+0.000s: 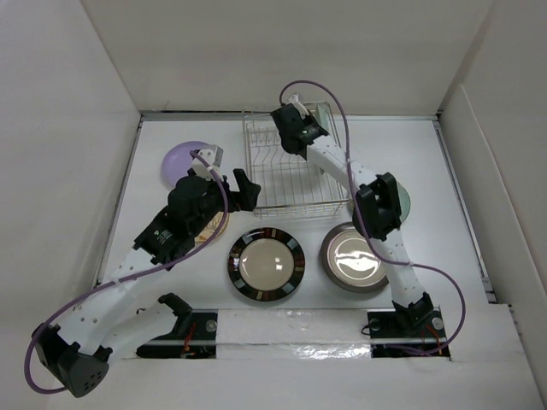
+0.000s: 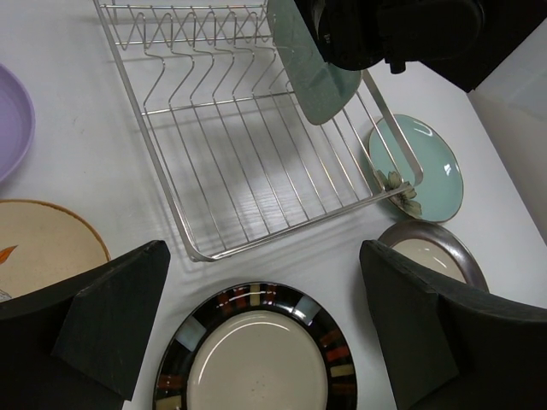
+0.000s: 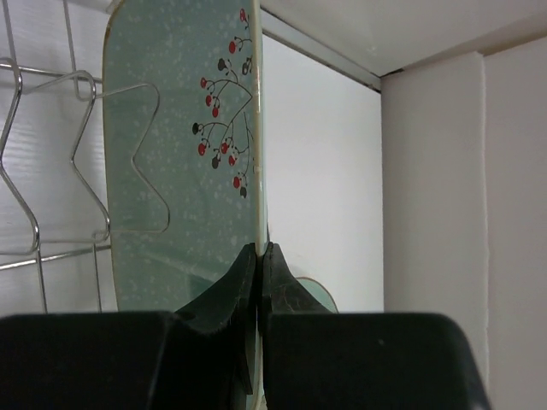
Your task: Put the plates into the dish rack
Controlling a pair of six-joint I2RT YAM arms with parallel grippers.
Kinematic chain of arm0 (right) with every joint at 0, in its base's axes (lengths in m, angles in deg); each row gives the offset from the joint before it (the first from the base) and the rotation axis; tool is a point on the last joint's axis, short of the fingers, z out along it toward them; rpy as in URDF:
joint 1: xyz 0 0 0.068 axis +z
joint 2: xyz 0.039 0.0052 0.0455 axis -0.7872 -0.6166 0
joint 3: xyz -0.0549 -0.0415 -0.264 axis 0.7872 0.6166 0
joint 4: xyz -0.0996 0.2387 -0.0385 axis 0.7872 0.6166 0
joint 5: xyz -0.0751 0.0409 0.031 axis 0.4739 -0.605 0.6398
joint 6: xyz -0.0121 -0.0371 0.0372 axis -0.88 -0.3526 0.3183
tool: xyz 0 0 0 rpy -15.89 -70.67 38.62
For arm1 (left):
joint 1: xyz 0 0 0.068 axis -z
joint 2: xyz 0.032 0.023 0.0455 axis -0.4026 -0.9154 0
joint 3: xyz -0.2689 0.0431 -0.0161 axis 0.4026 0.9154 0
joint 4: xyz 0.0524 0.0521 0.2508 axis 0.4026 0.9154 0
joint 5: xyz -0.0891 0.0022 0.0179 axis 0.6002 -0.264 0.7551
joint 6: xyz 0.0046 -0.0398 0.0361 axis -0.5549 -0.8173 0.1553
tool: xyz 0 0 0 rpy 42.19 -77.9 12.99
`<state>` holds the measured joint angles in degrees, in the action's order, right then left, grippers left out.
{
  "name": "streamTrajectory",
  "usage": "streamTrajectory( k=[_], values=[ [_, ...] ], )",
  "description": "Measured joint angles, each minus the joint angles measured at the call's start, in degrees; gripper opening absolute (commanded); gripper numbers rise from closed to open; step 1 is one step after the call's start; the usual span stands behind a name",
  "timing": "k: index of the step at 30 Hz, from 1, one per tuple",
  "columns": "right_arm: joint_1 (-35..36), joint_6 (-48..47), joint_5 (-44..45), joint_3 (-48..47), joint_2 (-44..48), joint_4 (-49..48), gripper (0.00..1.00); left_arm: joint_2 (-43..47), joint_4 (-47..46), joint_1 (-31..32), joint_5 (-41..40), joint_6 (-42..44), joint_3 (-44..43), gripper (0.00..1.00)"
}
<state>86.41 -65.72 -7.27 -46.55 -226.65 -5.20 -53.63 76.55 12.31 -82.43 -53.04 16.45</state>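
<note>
Lavender plate: flat on the counter, off to the left of the left fingers and beyond them, half out of the left wrist view
Tan plate: flat on the counter just left of the left fingers, an orange mark on its cream face, largely under the left arm from above
Left fingers: spread wide and holding nothing, poised above the counter near the rack's front left corner
Dish rack: silver wire, standing on the counter ahead of the left fingers, its rows of tines bare except at the far right
Black-rimmed plate: cream centre, flat on the counter directly below the gap between the left fingers, just in front of the rack
Pale green squarish plate: printed with a red berry sprig, upright on edge at the rack's far right, a tine crossing its face; whether it rests on the wires cannot be told
Right fingers: pressed onto the squarish plate's rim, pinching it from both faces
Grey-brown plate: glossy, flat on the counter right of the black-rimmed plate, well in front of the right fingers
Pale green round plate: flat on the counter beside the rack's right side, a sprig at its rim, partly under the right arm
</note>
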Motion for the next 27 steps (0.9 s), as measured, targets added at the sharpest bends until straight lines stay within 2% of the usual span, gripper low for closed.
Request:
streamTrajectory(
  k=[3, 7, 8, 11, 13, 16, 17, 19, 20, 21, 22, 23, 24, 25, 26, 27],
  values=[
    [0.57, -1.14, 0.42, 0.81, 0.13, -1.46, 0.0, -0.02, 0.0, 0.0, 0.02, 0.0, 0.0, 0.93],
    [0.85, -1.38, 0.42, 1.46, 0.17, -2.8, 0.19, -0.28, 0.0, 0.0, 0.02, 0.0, 0.0, 0.91],
    [0.85, -1.22, 0.28, 1.53, 0.2, -3.06, 0.34, -0.39, -0.02, 0.0, 0.04, 0.0, 0.0, 0.9],
    [0.76, 0.09, 0.0, 1.55, 0.46, -3.13, 0.49, -0.63, 0.0, 0.0, 0.04, 0.0, 0.04, 0.89],
    [0.35, 1.68, -1.03, 1.55, 1.2, -2.62, 0.53, -0.7, -0.02, 0.0, 0.04, 0.0, 0.07, 0.89],
    [-0.92, 5.07, -4.15, 1.79, 3.91, -1.36, 0.65, -0.7, -0.07, 0.0, 0.11, 0.0, 0.17, 0.88],
    [-1.49, 6.25, -5.49, 2.67, 5.68, -1.33, 0.69, -0.7, -0.04, 0.0, 0.11, 0.02, 0.24, 0.87],
    [-2.99, 9.05, -8.59, 5.6, 10.58, -1.09, 0.72, -0.7, -0.09, 0.0, 0.15, 0.02, 0.44, 0.86],
    [-3.91, 10.56, -10.19, 8.17, 13.84, -2.12, 0.71, -0.7, -0.07, 0.0, 0.22, 0.02, 0.57, 0.82],
    [-4.94, 12.17, -12.0, 12.13, 18.03, -3.63, 0.63, -0.7, -0.04, 0.0, 0.33, 0.0, 0.68, 0.79],
    [-6.05, 13.94, -13.68, 16.65, 22.67, -5.01, 0.45, -0.7, -0.02, 0.0, 0.42, 0.04, 0.74, 0.73],
    [-7.3, 15.39, -15.04, 21.88, 27.32, -7.45, 0.05, -0.7, -0.04, 0.0, 0.57, 0.04, 0.79, 0.58],
    [-8.7, 17.53, -16.81, 29.31, 33.59, -10.95, 0.0, -0.68, -0.07, 0.0, 0.81, 0.02, 0.81, 0.44],
    [-10.47, 20.79, -18.53, 36.74, 40.02, -13.64, 0.0, -0.63, -0.09, 0.0, 0.98, 0.11, 0.83, 0.28],
    [-12.81, 23.45, -20.26, 43.78, 46.34, -15.93, 0.0, -0.59, -0.09, 0.0, 1.16, 0.07, 0.85, 0.06],
    [-15.37, 26.12, -22.03, 51.06, 52.52, -19.67, 0.0, -0.5, -0.04, 0.0, 1.29, 0.5, 0.87, 0.0]
  ],
)
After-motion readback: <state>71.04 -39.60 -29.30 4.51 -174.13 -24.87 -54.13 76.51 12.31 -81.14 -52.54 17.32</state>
